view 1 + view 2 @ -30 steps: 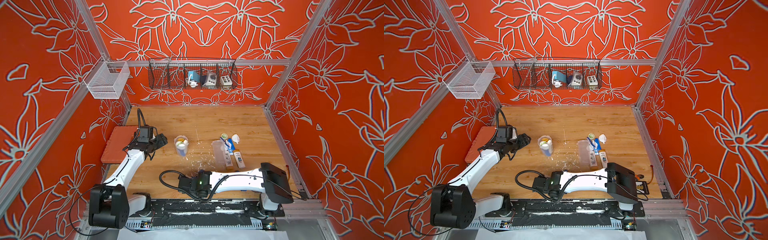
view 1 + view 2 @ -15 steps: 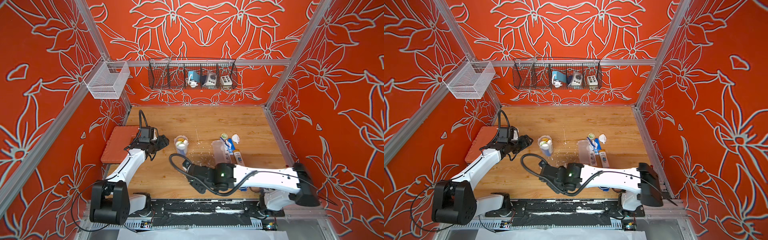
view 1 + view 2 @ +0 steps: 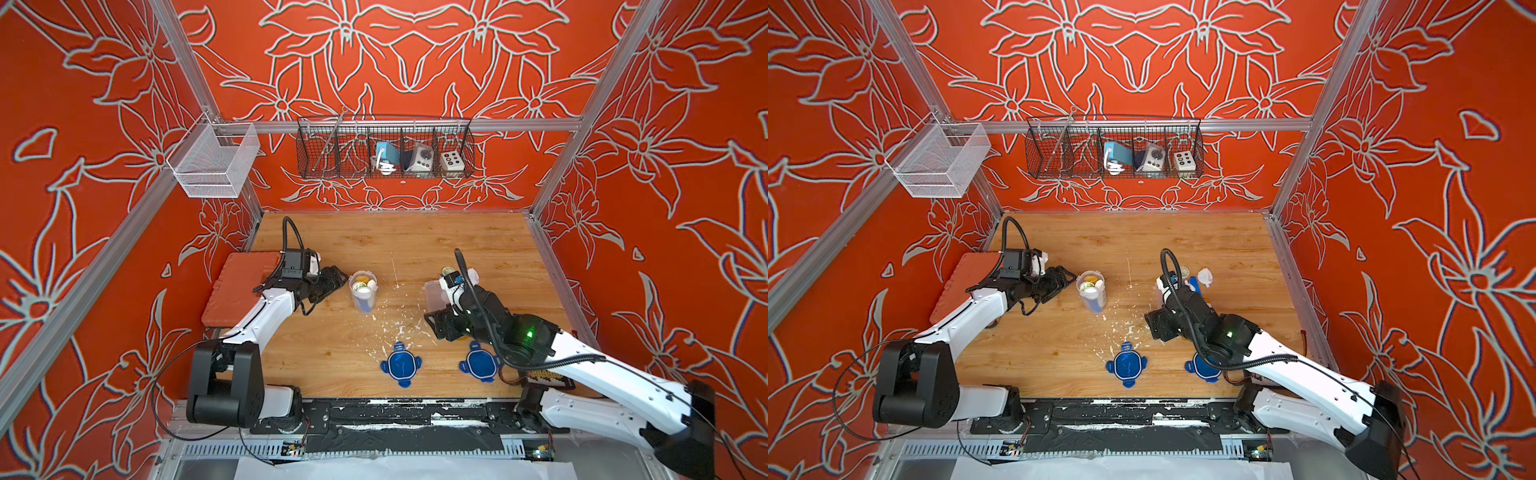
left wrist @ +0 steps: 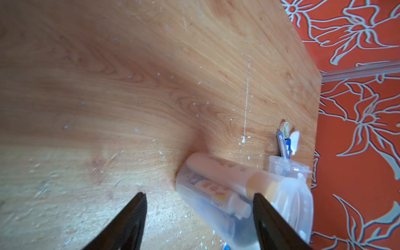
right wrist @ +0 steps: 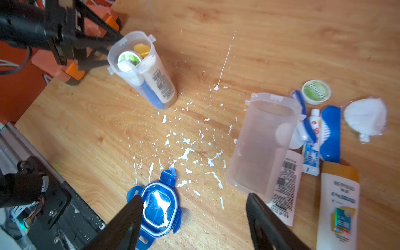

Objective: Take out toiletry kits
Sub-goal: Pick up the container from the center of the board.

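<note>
Right wrist view: one kit (image 5: 311,149) lies spilled on the bench (image 5: 281,43) beside its empty tub (image 5: 259,151). The second kit (image 5: 129,59) is still packed in the upright tub (image 5: 110,56). The left end effector (image 3: 338,279) sits spread and empty just beside that tub. The right end effector (image 5: 194,195) hangs spread and empty too. The next move is probably to grip the upright tub and tip it out.

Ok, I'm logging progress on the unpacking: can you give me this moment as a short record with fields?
left hand: open, at the rim of the upright tub
right hand: open, empty, over the table
upright tub: lid off, packed kit inside
other tub: lid off, spread kit beside it
blue lids: two, flat on the table's near side
</note>
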Tool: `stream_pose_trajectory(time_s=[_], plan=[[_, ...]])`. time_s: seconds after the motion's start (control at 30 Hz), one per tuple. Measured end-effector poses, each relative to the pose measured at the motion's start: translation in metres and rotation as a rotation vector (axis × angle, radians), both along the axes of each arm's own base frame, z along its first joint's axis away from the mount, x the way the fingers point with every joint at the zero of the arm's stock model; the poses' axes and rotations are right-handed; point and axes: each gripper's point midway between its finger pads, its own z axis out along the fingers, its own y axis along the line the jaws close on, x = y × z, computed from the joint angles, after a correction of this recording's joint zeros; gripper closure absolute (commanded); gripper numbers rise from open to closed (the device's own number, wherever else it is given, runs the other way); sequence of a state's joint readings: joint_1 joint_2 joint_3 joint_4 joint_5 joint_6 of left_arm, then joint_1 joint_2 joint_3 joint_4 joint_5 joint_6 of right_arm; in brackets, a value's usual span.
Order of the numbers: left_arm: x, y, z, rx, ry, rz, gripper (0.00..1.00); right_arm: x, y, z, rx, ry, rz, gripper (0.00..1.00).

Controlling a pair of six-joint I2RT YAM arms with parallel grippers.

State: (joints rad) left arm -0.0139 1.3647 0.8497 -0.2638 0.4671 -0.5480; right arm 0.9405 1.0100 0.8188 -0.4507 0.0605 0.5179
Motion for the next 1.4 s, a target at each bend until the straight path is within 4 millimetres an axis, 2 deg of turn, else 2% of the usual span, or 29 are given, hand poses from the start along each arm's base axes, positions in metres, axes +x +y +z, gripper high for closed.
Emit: stream_pose_trajectory(time_s=[0.2,0.37,0.47,0.57,0.7,0.83,1.0,1.13,1.4], plan=[[0.011,-0.01,0.018,-0.047,-0.054,-0.044,0.28,0.007,0.024,-0.018,-0.006,0.031,0.085,0.17],[0.012,-0.014,0.012,-0.067,-0.035,-0.065,0.29,0.019,0.052,-0.042,-0.023,0.052,0.143,0.16],[0.012,-0.015,0.008,-0.075,-0.025,-0.068,0.29,0.029,0.073,-0.059,-0.029,0.051,0.187,0.06],[0.015,-0.018,0.008,-0.099,-0.026,-0.072,0.3,0.038,0.088,-0.072,-0.036,0.021,0.217,0.03],[0.021,-0.022,0.003,-0.137,-0.02,-0.076,0.3,0.054,0.11,-0.076,-0.017,-0.04,0.246,0.03],[0.025,-0.025,-0.001,-0.168,-0.013,-0.075,0.3,0.075,0.139,-0.07,0.027,-0.119,0.269,0.03],[0.026,-0.03,0.0,-0.214,-0.016,-0.075,0.31,0.089,0.163,-0.065,0.072,-0.185,0.301,0.04],[0.027,-0.032,0.002,-0.237,-0.022,-0.079,0.31,0.097,0.176,-0.07,0.089,-0.219,0.321,0.04],[0.025,-0.035,0.001,-0.261,-0.012,-0.09,0.31,0.104,0.192,-0.098,0.089,-0.227,0.35,0.05]])
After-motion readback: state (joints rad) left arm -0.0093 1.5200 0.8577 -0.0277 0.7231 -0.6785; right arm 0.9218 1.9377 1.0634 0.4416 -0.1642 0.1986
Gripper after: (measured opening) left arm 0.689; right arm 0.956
